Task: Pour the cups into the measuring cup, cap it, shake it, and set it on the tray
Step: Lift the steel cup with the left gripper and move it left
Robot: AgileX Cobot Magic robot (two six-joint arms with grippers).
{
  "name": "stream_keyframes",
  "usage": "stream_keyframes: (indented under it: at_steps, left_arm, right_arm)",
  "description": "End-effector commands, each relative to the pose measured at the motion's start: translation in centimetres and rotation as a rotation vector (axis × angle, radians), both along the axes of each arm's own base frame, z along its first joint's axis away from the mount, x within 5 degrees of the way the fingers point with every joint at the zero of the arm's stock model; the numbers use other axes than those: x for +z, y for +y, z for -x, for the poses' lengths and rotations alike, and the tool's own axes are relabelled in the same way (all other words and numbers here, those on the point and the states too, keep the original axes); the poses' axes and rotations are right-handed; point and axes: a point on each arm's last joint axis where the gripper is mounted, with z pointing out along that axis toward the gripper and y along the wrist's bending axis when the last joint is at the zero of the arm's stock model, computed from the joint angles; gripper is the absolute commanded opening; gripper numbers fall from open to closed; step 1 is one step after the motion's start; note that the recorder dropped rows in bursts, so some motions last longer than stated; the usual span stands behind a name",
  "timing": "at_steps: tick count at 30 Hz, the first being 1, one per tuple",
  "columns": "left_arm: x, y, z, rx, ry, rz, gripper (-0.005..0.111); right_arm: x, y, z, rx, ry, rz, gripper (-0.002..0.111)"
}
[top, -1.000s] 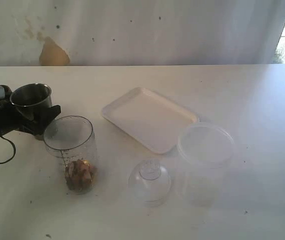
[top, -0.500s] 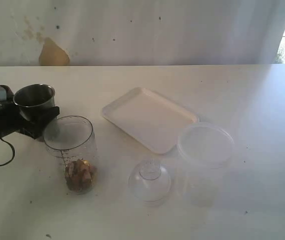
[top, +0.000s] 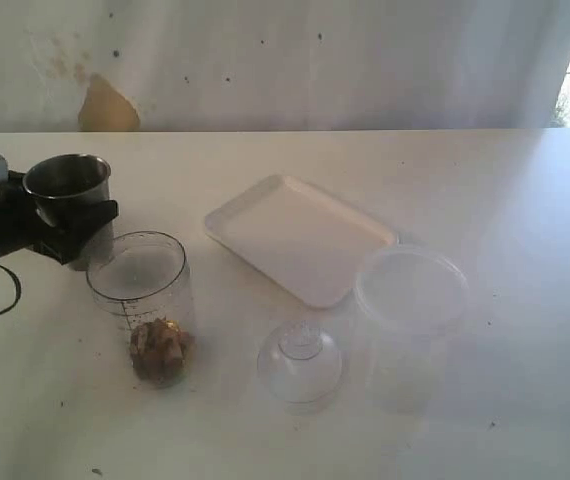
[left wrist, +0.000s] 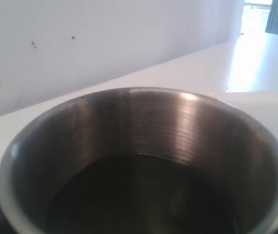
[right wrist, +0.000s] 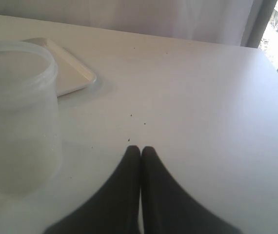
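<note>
Exterior view: left fingers (top: 87,218) clasp the upright steel tumbler (top: 67,185), just far-left of the upright measuring cup (top: 143,290) on the tabletop (top: 485,200); the left arm is nearer. The tumbler sits slightly higher than half a second ago. Left wrist view: its dark bowl fills the picture. Right wrist view: right fingers (right wrist: 128,190) pressed together, empty, beside the frosted tub (right wrist: 17,112).

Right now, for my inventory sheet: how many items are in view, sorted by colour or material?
Clear or frosted plastic: 3 (measuring cup, dome lid, frosted tub)
Steel: 1 (tumbler)
White: 1 (tray)
Brown: 1 (lump in the measuring cup)
Total: 6
</note>
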Motion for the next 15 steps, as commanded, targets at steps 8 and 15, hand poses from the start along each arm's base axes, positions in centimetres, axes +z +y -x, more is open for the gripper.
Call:
stream_keyframes:
  at_steps: [8, 15]
  left_arm:
    - [7.5, -0.8, 1.2, -0.092, -0.153, 0.066, 0.0]
    - [11.0, -1.3, 2.7, -0.155, -0.19, 0.067, 0.0]
  right_arm:
    - [-0.1, 0.0, 0.0, -0.003, 0.002, 0.006, 0.0]
    - [-0.1, 0.0, 0.0, -0.003, 0.002, 0.006, 0.0]
